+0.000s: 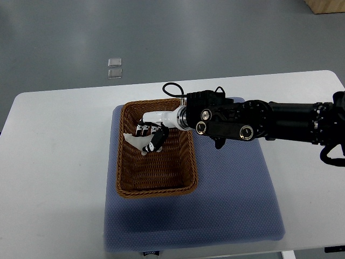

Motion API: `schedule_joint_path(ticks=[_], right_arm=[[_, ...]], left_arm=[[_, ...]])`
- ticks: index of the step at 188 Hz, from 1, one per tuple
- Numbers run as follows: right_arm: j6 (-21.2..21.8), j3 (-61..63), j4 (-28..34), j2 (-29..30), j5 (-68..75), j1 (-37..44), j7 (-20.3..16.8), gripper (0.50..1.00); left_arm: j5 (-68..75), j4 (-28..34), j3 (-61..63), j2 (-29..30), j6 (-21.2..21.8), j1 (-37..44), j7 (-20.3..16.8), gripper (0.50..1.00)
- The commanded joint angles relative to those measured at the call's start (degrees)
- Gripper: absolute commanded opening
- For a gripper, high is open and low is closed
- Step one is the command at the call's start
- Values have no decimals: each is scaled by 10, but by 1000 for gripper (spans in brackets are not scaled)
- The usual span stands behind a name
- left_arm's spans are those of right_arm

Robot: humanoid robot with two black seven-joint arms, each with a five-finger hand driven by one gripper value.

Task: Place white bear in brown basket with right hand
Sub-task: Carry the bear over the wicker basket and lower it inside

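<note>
We are holding the white bear [133, 140] pinched in our right robot hand [151, 134] just above the brown basket [156, 190] floor, so we are aiming to uncurl gently, releasing it directly beneath.

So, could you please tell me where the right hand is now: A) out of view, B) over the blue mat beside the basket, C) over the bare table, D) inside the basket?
D: the right hand is reaching down inside the basket, within its rim.
</note>
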Motion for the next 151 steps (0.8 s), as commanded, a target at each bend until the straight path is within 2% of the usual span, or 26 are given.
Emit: schedule_joint_path(ticks=[1, 27, 35, 60, 101, 151], right_arm=[[0, 0, -1, 0, -2, -7, 0, 545], [0, 0, -5, 0, -2, -9, 0, 613], [0, 1, -5, 0, -2, -9, 0, 680], [1, 6, -6, 0, -1, -8, 0, 791], [3, 9, -5, -7, 6, -1, 0, 848], [6, 82, -5, -63, 9, 16, 0, 850]], left_arm=[[0, 0, 0, 0, 0, 0, 0, 1000], [0, 0, 0, 0, 0, 0, 0, 1000], [0, 0, 0, 0, 0, 0, 0, 1000], [0, 0, 0, 0, -1, 0, 0, 1000], [0, 0, 0, 0, 0, 0, 0, 1000], [0, 0, 0, 0, 0, 0, 0, 1000]])
